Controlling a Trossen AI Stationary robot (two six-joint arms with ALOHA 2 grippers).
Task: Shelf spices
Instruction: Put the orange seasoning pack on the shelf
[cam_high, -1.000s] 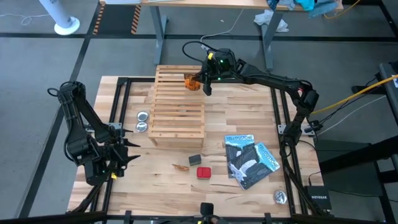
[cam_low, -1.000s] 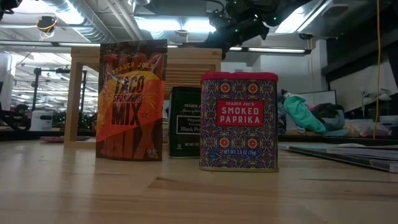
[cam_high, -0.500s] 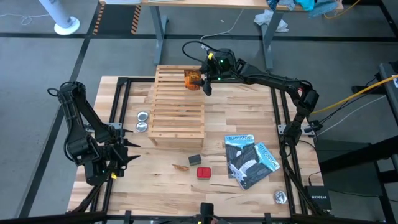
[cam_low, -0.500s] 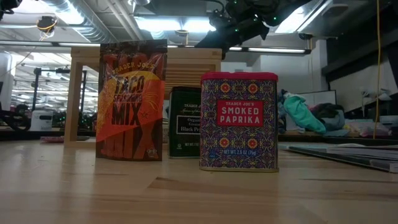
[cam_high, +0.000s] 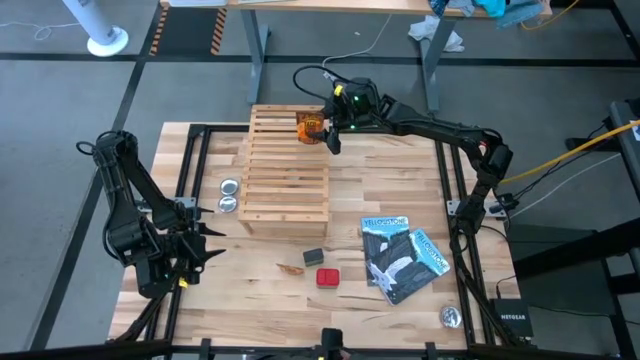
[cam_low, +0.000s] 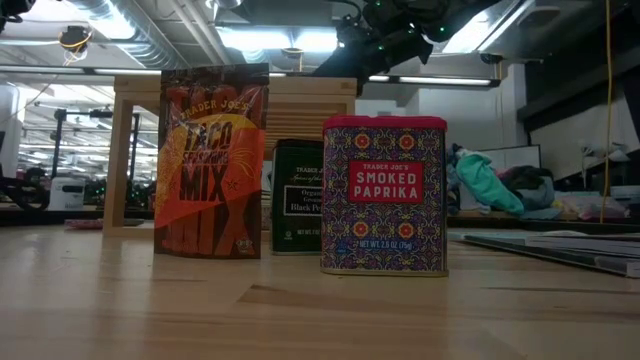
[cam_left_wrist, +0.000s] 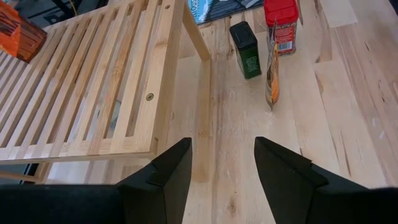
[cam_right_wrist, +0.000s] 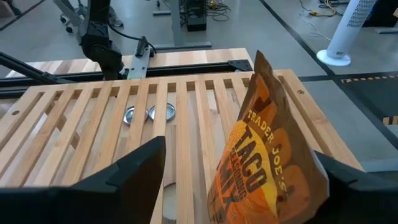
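The light wooden slatted shelf (cam_high: 285, 165) lies on the table. An orange taco packet (cam_right_wrist: 267, 155) stands tilted on its far right slats, between the fingers of my open right gripper (cam_high: 326, 131). Near the table's front stand another orange packet (cam_low: 212, 160), a dark box (cam_low: 297, 195) and a red paprika box (cam_low: 385, 195). My left gripper (cam_left_wrist: 221, 146) hangs open above the table's left side, nothing between its fingers. My right gripper stands open on either side of the taco packet, coming level from the table's right. One finger (cam_right_wrist: 354, 180) lies close to the packet's side edge (cam_right_wrist: 320, 180). Whether it touches the packet, I cannot tell.
Two round silver tins (cam_high: 229, 195) sit left of the shelf and a third (cam_high: 450, 316) lies near the front right corner. Blue-and-black booklets (cam_high: 400, 255) lie at the right. Bare tabletop shows in front of the shelf (cam_left_wrist: 249, 124).
My right gripper has opened and let go of the taco packet without moving away. The packet has stayed on the shelf's far slats and has shifted slightly, its pale label now showing from above.
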